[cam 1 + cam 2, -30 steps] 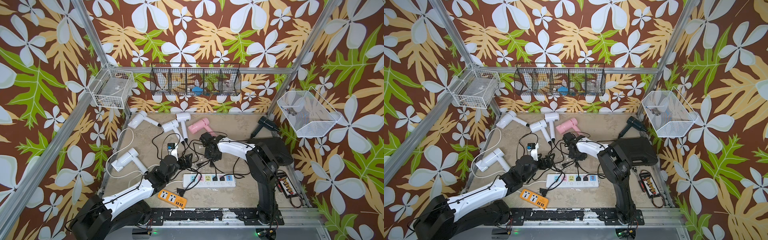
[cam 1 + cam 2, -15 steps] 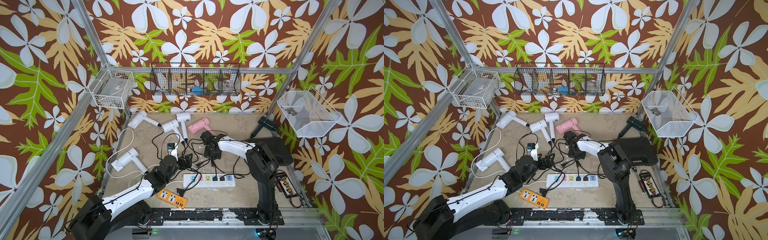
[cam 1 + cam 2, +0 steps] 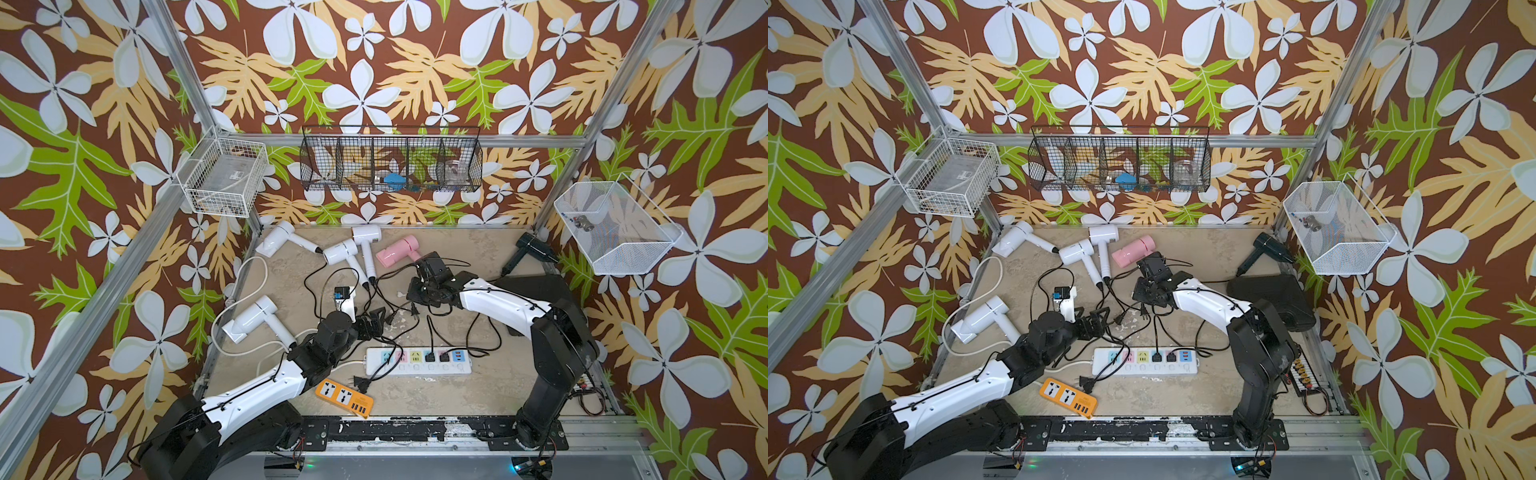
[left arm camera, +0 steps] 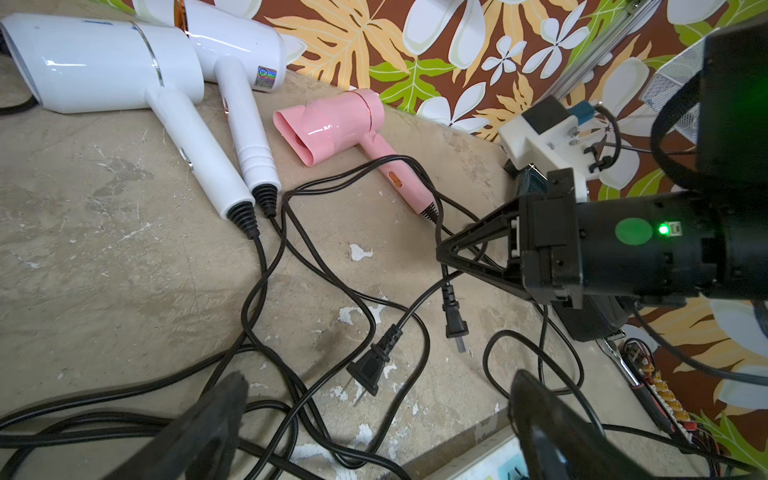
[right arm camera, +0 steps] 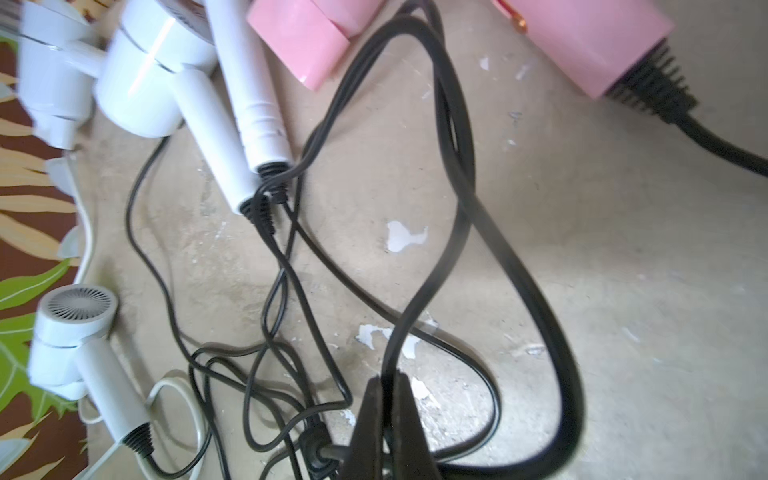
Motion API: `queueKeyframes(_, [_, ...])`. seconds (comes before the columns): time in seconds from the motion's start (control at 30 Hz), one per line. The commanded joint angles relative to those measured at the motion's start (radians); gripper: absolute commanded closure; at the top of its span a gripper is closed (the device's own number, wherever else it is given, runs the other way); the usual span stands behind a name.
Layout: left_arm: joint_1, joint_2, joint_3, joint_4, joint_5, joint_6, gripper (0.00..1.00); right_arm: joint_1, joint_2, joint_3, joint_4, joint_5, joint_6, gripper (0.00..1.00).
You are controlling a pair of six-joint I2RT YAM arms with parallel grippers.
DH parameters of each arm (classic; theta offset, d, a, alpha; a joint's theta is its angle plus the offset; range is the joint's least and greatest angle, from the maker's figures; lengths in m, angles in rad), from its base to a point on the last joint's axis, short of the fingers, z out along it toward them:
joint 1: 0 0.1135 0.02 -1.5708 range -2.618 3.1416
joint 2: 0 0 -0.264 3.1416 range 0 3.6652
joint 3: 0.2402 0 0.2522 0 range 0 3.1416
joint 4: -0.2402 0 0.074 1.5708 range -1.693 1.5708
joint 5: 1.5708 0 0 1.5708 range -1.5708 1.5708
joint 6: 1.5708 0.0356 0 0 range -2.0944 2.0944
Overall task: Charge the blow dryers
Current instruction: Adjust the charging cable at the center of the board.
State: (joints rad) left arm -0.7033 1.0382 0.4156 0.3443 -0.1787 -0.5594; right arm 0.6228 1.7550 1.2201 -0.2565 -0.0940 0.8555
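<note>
Three white blow dryers (image 3: 340,252) and a pink one (image 3: 397,251) lie at the back of the table, another white one (image 3: 249,320) lies at the left, and a black one (image 3: 534,248) at the back right. My right gripper (image 5: 386,380) is shut on a black cord (image 5: 453,216) beside the pink dryer's handle. In the left wrist view that cord's plug (image 4: 455,324) hangs just under the right gripper (image 4: 442,253). My left gripper (image 4: 378,378) stands open well above the table, near a loose plug (image 4: 370,368) lying among tangled cords.
A long white power strip (image 3: 417,361) lies at the front middle with two black plugs in it. An orange power strip (image 3: 343,392) sits in front of it. Wire baskets (image 3: 390,160) hang on the walls, and a black case (image 3: 536,291) lies at the right.
My right gripper's jaws have closed onto the black cord. The left arm has stayed where it was, still open.
</note>
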Motion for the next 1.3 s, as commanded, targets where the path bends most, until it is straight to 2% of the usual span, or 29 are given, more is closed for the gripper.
queueKeyframes(0.0, [0.001, 0.005, 0.0, 0.029, 0.02, 0.013, 0.0, 0.001, -0.027, -0.045, 0.215, -0.105, -0.067, 1.0])
queueKeyframes(0.2, [0.0, 0.031, 0.005, 0.034, 0.031, 0.023, 0.0, 0.002, -0.068, -0.096, 0.287, -0.134, -0.104, 1.0])
queueKeyframes(0.43, [0.001, 0.081, 0.019, 0.039, 0.042, 0.027, 0.0, 0.002, -0.124, -0.163, 0.438, -0.226, -0.11, 1.0])
queueKeyframes(0.7, [0.001, 0.157, 0.044, 0.05, 0.077, 0.048, 0.0, 0.002, -0.127, -0.158, 0.44, -0.278, -0.092, 1.0])
queueKeyframes(0.93, [0.001, 0.224, 0.079, 0.016, 0.04, 0.056, 0.01, 0.001, -0.152, -0.197, 0.431, -0.337, -0.07, 1.0])
queueKeyframes(1.1, [0.001, 0.258, 0.089, 0.028, 0.054, 0.064, 0.11, 0.008, -0.171, -0.232, 0.438, -0.369, -0.068, 1.0])
queueKeyframes(1.27, [0.001, 0.295, 0.094, 0.061, 0.102, 0.07, 0.28, 0.011, -0.156, -0.245, 0.397, -0.331, -0.072, 1.0])
